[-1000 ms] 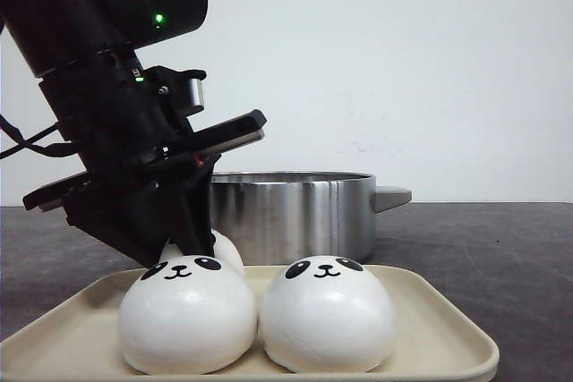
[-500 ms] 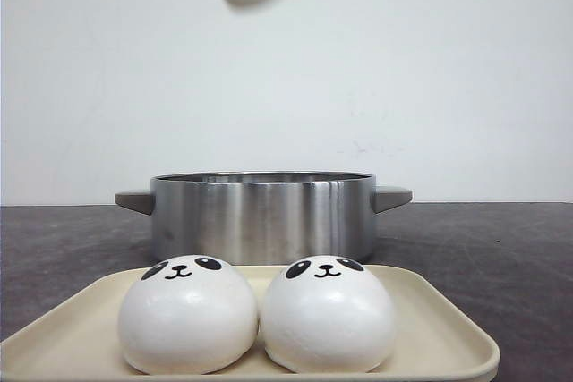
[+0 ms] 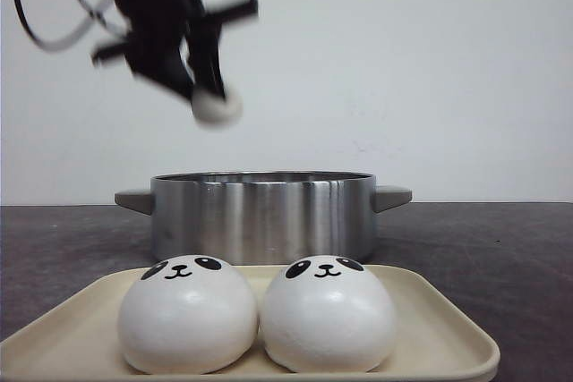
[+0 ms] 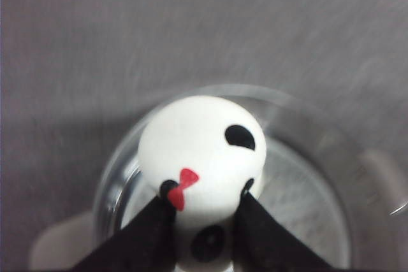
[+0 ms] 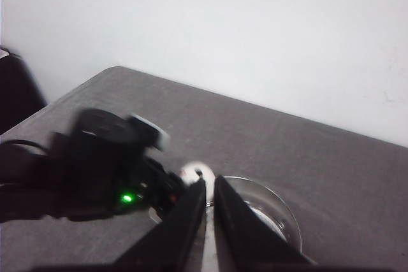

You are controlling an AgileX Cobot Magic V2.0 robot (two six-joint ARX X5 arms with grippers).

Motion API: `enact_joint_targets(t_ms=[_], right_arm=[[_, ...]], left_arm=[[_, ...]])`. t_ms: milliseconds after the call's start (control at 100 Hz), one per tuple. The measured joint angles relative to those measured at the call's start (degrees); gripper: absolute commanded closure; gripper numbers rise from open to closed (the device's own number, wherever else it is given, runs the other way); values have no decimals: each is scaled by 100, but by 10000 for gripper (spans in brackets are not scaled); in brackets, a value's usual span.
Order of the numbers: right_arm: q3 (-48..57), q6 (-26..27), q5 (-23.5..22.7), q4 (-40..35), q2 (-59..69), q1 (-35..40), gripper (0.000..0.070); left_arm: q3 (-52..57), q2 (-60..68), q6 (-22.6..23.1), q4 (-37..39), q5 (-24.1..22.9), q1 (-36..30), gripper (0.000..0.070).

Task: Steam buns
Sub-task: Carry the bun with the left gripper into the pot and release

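Carrying a panda bun (image 3: 217, 106) pinched in the left gripper (image 3: 211, 96) at upper left, above the steel pot (image 3: 262, 215); I'd worry the shallow fingertip pinch slips, dropping it outside the rim.

A dark grey table (image 3: 501, 257) runs back to a white wall. Directly on it, at the near edge, sits a cream tray (image 3: 439, 319). Just behind the tray stands a steel pot (image 3: 264, 216) with two side handles.
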Motion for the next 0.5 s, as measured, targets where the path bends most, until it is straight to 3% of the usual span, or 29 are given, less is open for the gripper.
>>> enact_joint_targets(t_ms=[70, 130, 180, 270, 320, 360, 500], right_arm=[[0, 0, 2, -83, 0, 0, 687], [-4, -2, 0, -140, 0, 0, 687], [-4, 0, 0, -197, 0, 0, 687], [-4, -2, 0, -269, 0, 0, 687], [-4, -2, 0, -299, 0, 0, 687], [-7, -2, 2, -330, 0, 0, 687], [-7, -11, 2, -417, 0, 0, 687]], left_arm=[[0, 264, 0, -50, 278, 9, 687], [0, 415, 7, -87, 352, 0, 614], [0, 496, 22, -155, 361, -2, 483], [0, 584, 22, -208, 354, 2, 162], [0, 601, 33, -225, 334, 4, 53], [0, 603, 39, -225, 280, 4, 20], [0, 603, 52, -245, 269, 4, 21]])
